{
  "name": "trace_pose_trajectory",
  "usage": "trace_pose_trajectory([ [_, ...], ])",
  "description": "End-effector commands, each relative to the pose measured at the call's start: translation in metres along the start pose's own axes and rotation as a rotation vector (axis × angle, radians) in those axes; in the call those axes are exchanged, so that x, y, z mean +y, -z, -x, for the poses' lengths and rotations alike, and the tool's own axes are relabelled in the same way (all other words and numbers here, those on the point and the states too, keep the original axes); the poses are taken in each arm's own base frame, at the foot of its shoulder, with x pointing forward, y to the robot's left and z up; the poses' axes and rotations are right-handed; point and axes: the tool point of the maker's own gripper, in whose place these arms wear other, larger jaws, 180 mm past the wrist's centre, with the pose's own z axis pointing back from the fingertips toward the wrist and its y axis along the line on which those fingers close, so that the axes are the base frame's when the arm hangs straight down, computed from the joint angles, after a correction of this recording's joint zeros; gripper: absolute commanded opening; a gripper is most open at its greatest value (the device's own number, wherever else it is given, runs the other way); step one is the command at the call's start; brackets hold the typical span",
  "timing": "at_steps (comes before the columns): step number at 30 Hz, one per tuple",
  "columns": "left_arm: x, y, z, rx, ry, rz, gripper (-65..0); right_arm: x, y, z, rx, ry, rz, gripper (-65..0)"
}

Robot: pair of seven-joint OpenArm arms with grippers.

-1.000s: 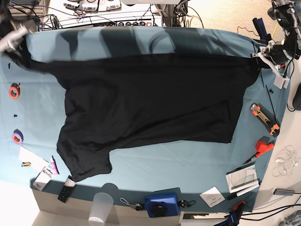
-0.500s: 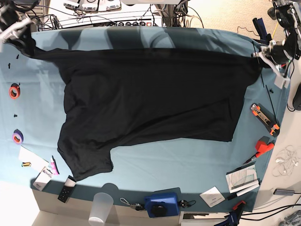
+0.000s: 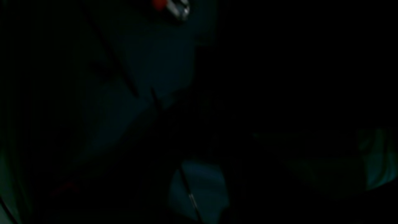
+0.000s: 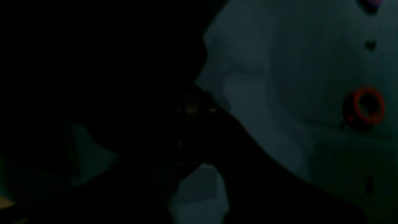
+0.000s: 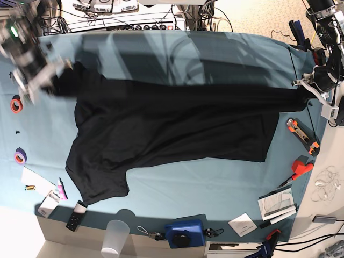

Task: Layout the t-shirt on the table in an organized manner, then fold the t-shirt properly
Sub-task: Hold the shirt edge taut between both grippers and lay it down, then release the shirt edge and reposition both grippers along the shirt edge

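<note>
The black t-shirt [image 5: 172, 129] lies spread over the teal table [image 5: 215, 183], with one sleeve trailing to the near left. Its far edge is pulled taut between both grippers. In the base view my left gripper [image 5: 307, 92] is at the right edge, shut on one shirt corner. My right gripper [image 5: 54, 78], blurred by motion, is at the far left, shut on the other end. Both wrist views are very dark. The right wrist view shows black fabric [image 4: 93, 93] over the table [image 4: 264, 77]. The left wrist view shows black fabric and dim table [image 3: 140, 62].
A red tape roll [image 5: 16, 104] and a purple one [image 5: 20, 156] lie at the left edge; the red roll [image 4: 363, 107] also shows in the right wrist view. An orange-black cutter [image 5: 302, 136], a red tool [image 5: 301, 167] and papers [image 5: 277, 204] sit right. A plastic cup [image 5: 115, 236] and a blue box [image 5: 184, 233] stand at the front.
Both grippers have moved toward the near side with the shirt's taut edge, which is still held above the table. The right gripper also swung inward, bunching the fabric at the left.
</note>
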Motion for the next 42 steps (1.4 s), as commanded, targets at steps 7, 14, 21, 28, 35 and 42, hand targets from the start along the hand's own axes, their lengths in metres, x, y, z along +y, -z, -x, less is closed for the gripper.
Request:
trace_pose_trajectory([
  [7, 0.008, -0.006, -0.007, -0.004, 0.019, -0.034, -65.0, -0.027, 0.027, -0.015, 0.017, 0.002, 0.122, -65.0],
  [14, 0.001, -0.013, 0.039, 0.155, -0.028, 0.019, -65.0, -0.055, 0.011, 0.02, 0.175, 0.093, 0.197, -65.0],
  [21, -0.013, -0.024, 0.07, 0.184, -0.097, 0.114, -61.7, -0.074, -0.027, 0.041, 0.153, 0.271, 0.169, -65.0],
  [28, -0.027, -0.033, 0.078, 0.18, -0.027, 0.18, -65.0, -0.064, -0.054, 0.055, 0.145, 0.285, 0.074, -65.0],
  [35, -0.038, -0.04, 0.062, 0.107, 0.102, 0.188, -65.0, -0.054, -0.055, 0.048, 0.108, 0.261, 0.017, -65.0],
  [42, -0.038, -0.038, 0.059, 0.143, 0.165, 0.091, -65.0, -0.053, -0.055, 0.045, 0.093, 0.247, 0.01, -65.0],
])
